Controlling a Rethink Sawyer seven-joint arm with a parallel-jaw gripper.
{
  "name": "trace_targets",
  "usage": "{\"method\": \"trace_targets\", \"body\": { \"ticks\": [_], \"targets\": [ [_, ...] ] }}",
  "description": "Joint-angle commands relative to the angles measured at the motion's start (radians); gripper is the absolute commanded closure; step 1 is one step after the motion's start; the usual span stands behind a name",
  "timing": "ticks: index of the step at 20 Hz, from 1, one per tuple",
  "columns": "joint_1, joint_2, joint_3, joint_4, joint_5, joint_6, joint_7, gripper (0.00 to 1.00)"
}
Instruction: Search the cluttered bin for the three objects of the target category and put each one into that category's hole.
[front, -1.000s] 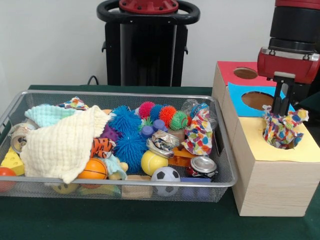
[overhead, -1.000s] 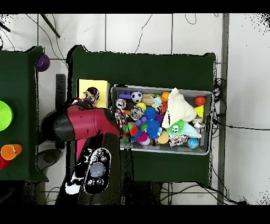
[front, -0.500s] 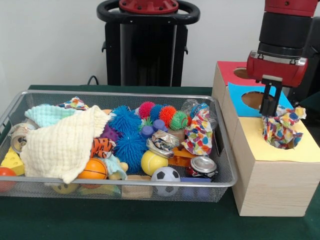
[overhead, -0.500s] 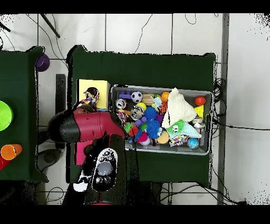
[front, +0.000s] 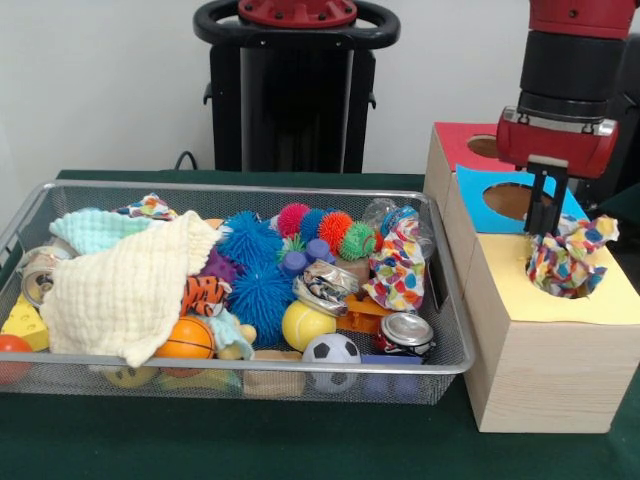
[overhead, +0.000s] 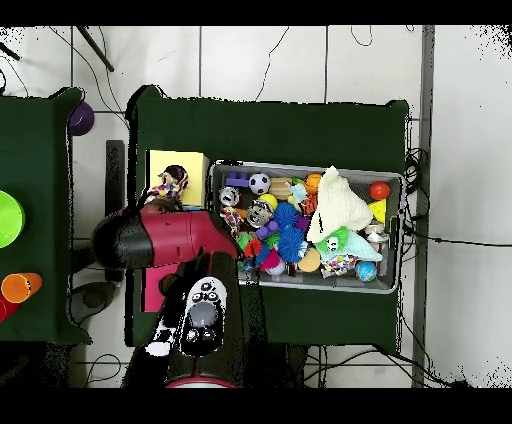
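You had a dark green cloth-covered table (front: 300, 440) under everything, with a pale wall (front: 100, 80) behind it in the front view and the black pedestal (front: 295, 90) at twelve o'clock. The overhead view gave you what the front one could not: a white tiled floor (overhead: 280, 60) with cables round the table, and a second green table (overhead: 30, 200) at nine o'clock carrying a lime-green dish (overhead: 8, 218) and an orange piece (overhead: 20, 287). In the front view the wire-mesh bin (front: 250, 365) filled the left and middle, and one patterned cloth (front: 398, 268) lay draped inside it toward its three o'clock end, beside a crushed can (front: 325, 285); another patterned scrap (front: 150, 207) peeped out at the bin's far rim near eleven o'clock, next to the mint-green cloth (front: 90, 228) and the cream waffle cloth (front: 125, 290). At three o'clock you had the pale wood box with the yellow-panelled hole (front: 575, 290), and a third patterned cloth (front: 568, 255) sat bunched in that hole, partly sticking up out of it. The gripper (front: 543, 215) hung just above the cloth's nine o'clock edge; its fingers were closed together. From overhead the red arm (overhead: 165, 240) covered most of the boxes, leaving the yellow panel (overhead: 175, 165) showing.
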Motion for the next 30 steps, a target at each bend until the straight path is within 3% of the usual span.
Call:
{"method": "trace_targets", "body": {
  "ticks": [1, 10, 23, 30],
  "targets": [
    [-0.062, 0.043, 0.109, 0.075, -0.039, -0.117, 0.042, 1.00],
    [-0.063, 0.048, 0.105, 0.052, -0.059, -0.149, 0.030, 1.00],
    [-0.077, 0.093, 0.103, -0.052, -0.092, -0.180, 0.002, 1.00],
    [-0.020, 0.130, 0.014, -0.124, -0.107, -0.215, 0.038, 1.00]
  ]
}}
